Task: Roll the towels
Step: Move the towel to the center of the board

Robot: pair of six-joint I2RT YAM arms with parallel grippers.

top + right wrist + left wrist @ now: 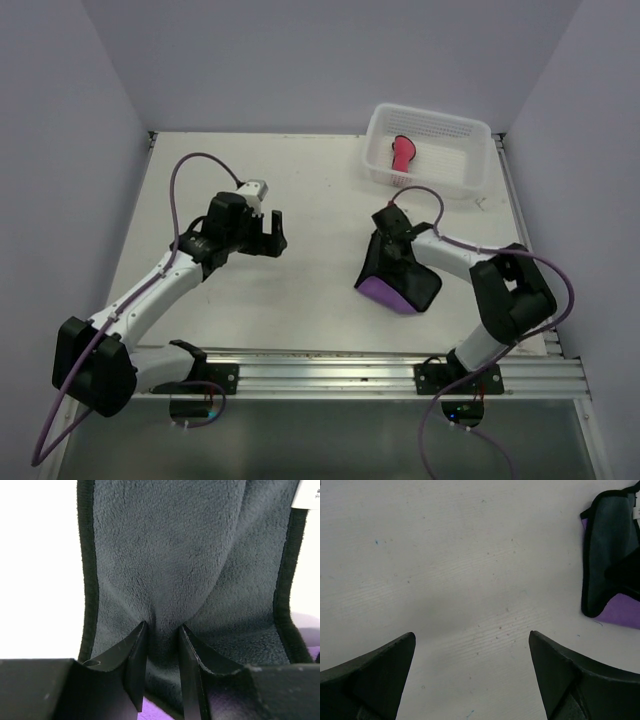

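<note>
The purple towel (383,291) lies right of centre, its dark grey side with black trim (408,278) folded up over it. My right gripper (394,243) reaches down onto its folded grey part. In the right wrist view the gripper (162,628) pinches a raised ridge of the grey fabric (185,555) between its fingers, with purple showing below. The pink-red towel (402,153) lies rolled in the white basket (431,121). My left gripper (268,232) hovers left of centre, open and holding nothing. In its wrist view (471,635) only bare table lies between the fingers, with the towel (607,555) at the right edge.
The white perforated basket stands at the back right corner. Grey walls close in the table on three sides. A metal rail (380,365) runs along the near edge by the arm bases.
</note>
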